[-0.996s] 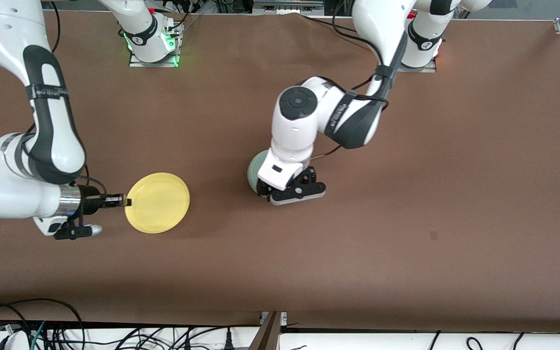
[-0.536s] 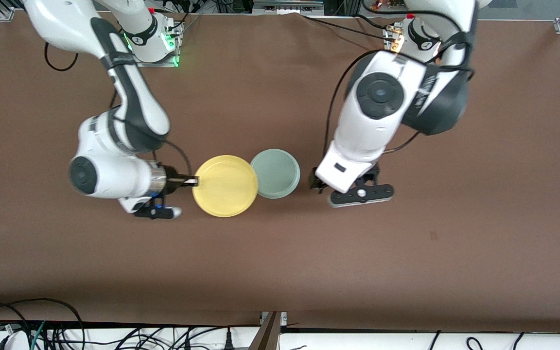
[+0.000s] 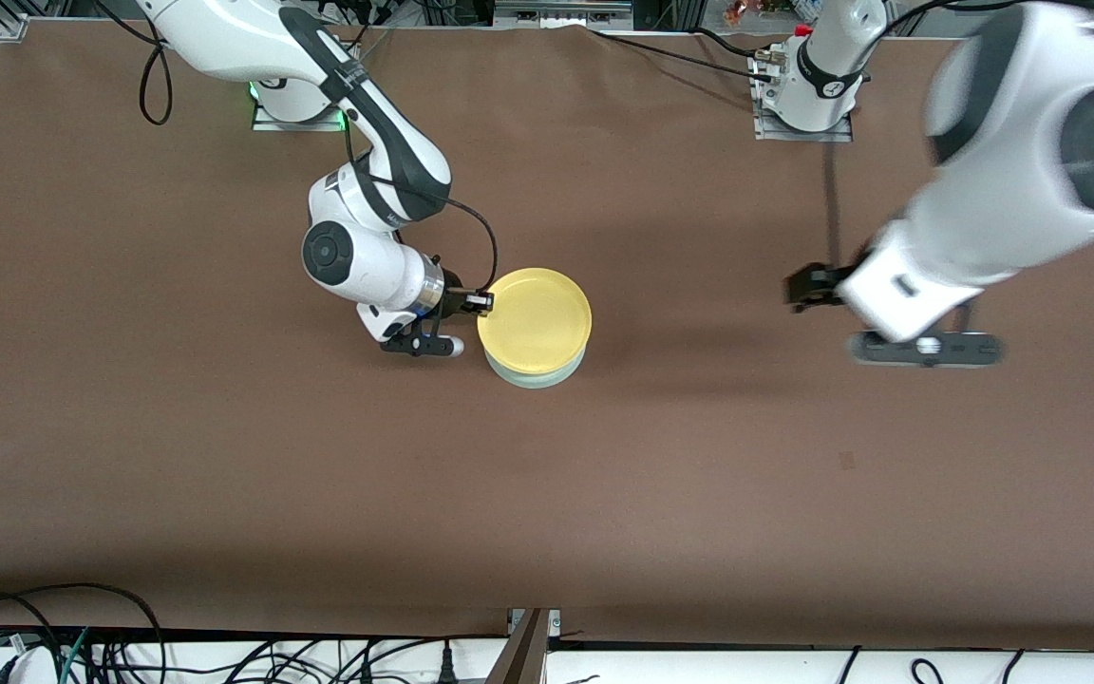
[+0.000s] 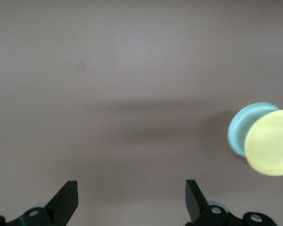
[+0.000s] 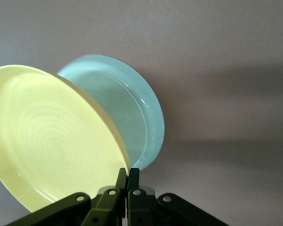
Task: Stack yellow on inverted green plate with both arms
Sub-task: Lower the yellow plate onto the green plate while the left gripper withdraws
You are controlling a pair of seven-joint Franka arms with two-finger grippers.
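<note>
Landmark: the green plate lies on the brown table, about midway between the two arms' ends.

Yellow plate: the yellow plate is held in the air over the green plate, covering nearly all of it in the front view; only a pale crescent of green shows at the edge nearer the front camera.

Right gripper: the right gripper is at the yellow plate's rim, on the side toward the right arm's end of the table, fingers pinched together on that rim.

Left gripper: the left gripper hangs over bare table well apart from the green plate, toward the left arm's end, its fingers spread wide with nothing between them.

Right wrist view only: the fingertips meet on the yellow rim, and the yellow plate is tilted, with a gap between it and the green plate.

Left wrist view only: the fingers stand far apart; both plates sit small and far off, yellow overlapping green.

Look of the plates: yellow is bright, shallow, with faint concentric rings inside; green is pale mint with a low rim.
</note>
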